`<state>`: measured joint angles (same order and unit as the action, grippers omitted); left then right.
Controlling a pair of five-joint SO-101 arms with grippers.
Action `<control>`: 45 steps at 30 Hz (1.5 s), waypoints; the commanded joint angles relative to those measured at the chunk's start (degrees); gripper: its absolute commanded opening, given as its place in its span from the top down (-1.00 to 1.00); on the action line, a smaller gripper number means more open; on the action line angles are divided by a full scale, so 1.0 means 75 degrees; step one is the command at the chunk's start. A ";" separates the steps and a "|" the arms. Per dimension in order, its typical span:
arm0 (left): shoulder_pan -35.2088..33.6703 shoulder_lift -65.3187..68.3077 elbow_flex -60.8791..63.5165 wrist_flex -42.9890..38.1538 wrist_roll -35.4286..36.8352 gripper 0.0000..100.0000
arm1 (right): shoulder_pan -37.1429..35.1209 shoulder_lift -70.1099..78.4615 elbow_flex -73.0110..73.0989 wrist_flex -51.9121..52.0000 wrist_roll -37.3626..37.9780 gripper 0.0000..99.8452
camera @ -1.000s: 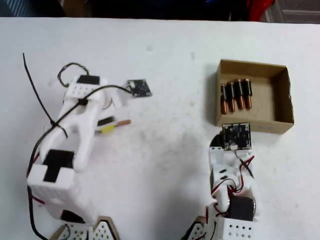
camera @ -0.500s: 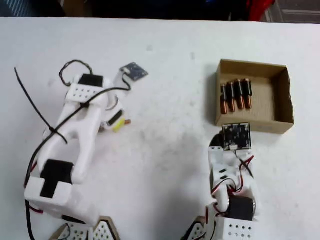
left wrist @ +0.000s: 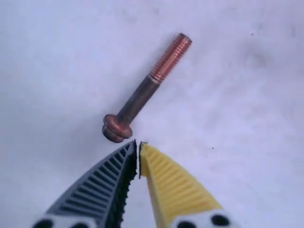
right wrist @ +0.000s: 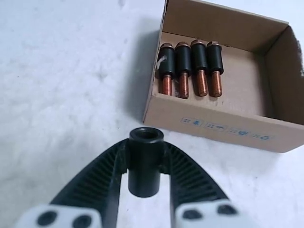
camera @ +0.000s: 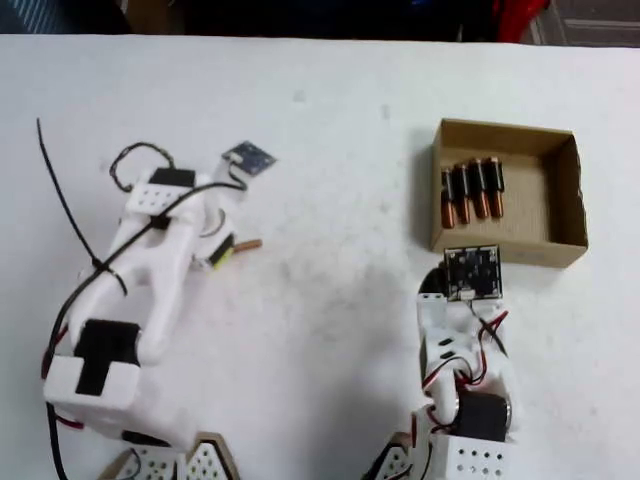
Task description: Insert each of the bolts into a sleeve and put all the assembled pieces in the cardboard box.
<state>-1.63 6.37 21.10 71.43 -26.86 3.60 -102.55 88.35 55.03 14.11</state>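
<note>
Your left arm had swung back toward the bench's left edge over the last second, wrist turning as it went, while the bolt [camera: 248,243] kept its place. At this moment the left gripper [camera: 226,250] sat just behind the bolt's head with its fingers [left wrist: 166,185] pressed together on nothing. The bolt lay flat and free on the bench [camera: 330,330], in the left half, about midway between the near and far edges.

You had kept the right arm where it was. Its right gripper [right wrist: 145,151] had its fingers pinching a black sleeve [right wrist: 144,166] upright, bore open at the top, just on the near side of the cardboard box [camera: 500,252], which sat toward the right edge. Four assembled pieces [camera: 472,192] lay side by side in the box's left part, copper threads pointing toward the near edge.

By the look of it you were most of the way through: four pieces done and boxed, one pair left. You still had to grip the loose bolt, seat it in the held sleeve, and put that fifth piece in the box.
</note>
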 commanded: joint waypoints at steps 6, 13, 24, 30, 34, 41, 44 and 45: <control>-0.0205 -0.0381 0.0516 -0.0328 0.0117 0.95 | 0.0041 -0.0076 -0.0035 -0.0217 0.0082 0.96; -0.0205 -0.0381 0.0926 -0.1137 0.0117 0.95 | 0.0041 -0.0076 -0.0035 -0.0217 0.0082 0.96; -0.0217 0.0182 0.0785 -0.1829 0.0117 0.95 | 0.0041 -0.0076 -0.0035 -0.0217 0.0082 0.96; -0.0229 0.1248 -0.0375 -0.1735 0.0117 0.95 | 0.0041 -0.0076 -0.0035 -0.0217 0.0082 0.96; -0.0240 0.1670 -0.1067 -0.1559 0.0117 0.95 | 0.0041 -0.0076 -0.0035 -0.0217 0.0082 0.96; -0.0229 0.1916 -0.1852 -0.1571 0.0117 0.95 | 0.0041 -0.0076 -0.0035 -0.0229 0.0082 0.96; -0.0229 0.1905 -0.1993 -0.1571 0.0117 0.95 | 0.0041 -0.0076 -0.0035 -0.0229 0.0082 0.96; -0.0229 0.1881 -0.1993 -0.1571 0.0117 0.95 | 0.0041 -0.0076 -0.0035 -0.0229 0.0082 0.96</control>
<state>-2.95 21.14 8.97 59.82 -26.51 3.60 -102.55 88.35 55.03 14.11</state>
